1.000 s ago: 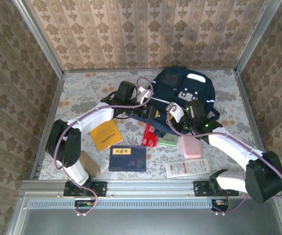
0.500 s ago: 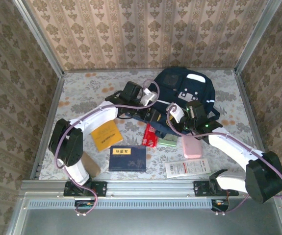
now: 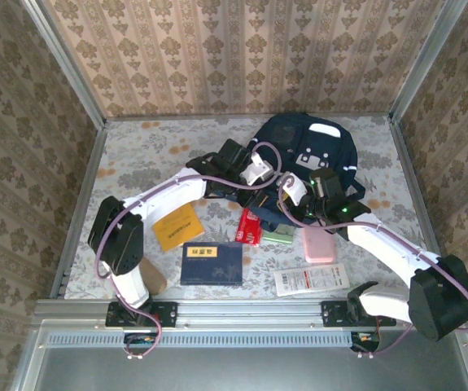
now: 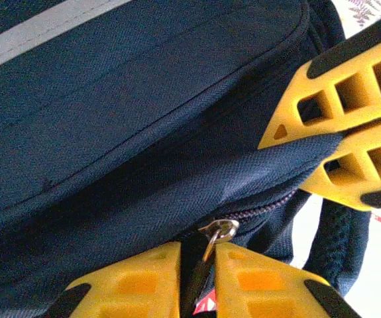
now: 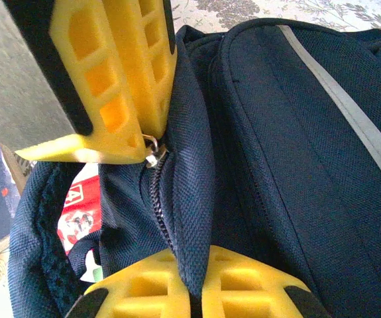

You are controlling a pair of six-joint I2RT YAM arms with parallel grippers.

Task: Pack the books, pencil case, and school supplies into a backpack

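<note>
Backpack (image 3: 307,145) sits far right-centre on the table (image 3: 140,151), front panel up. Its near edge faces me, with both arms bunched there. Zipper pull (image 4: 218,231) hangs at the seam, and its tab drops into the slot between the fingers (image 4: 140,278) of my left gripper (image 4: 198,271). Those fingers look clamped on the tab, with the metal ring just above the tips. My right gripper (image 5: 193,281) is pinched tight on a fold of the navy fabric right beside the zip line, a little way along from the pull. The teeth between the two grips look closed.

My read is that the step is opening the main zip. To do it well I'd drag the left hand along the zip track, not up off the bag. The right pinch should stay put as the anchor so the cloth is taut. The tab is small and could slip out, so I'd go slow. The loose fold near the slider could snag.

Nothing is packed yet. Red packet (image 3: 250,226), pale green packet (image 3: 278,237) and pink pencil case (image 3: 318,243) lie just in front of the bag. Yellow-orange book (image 3: 176,224), big dark blue book (image 3: 211,262) and long white packet (image 3: 311,279) lie nearer me.
</note>
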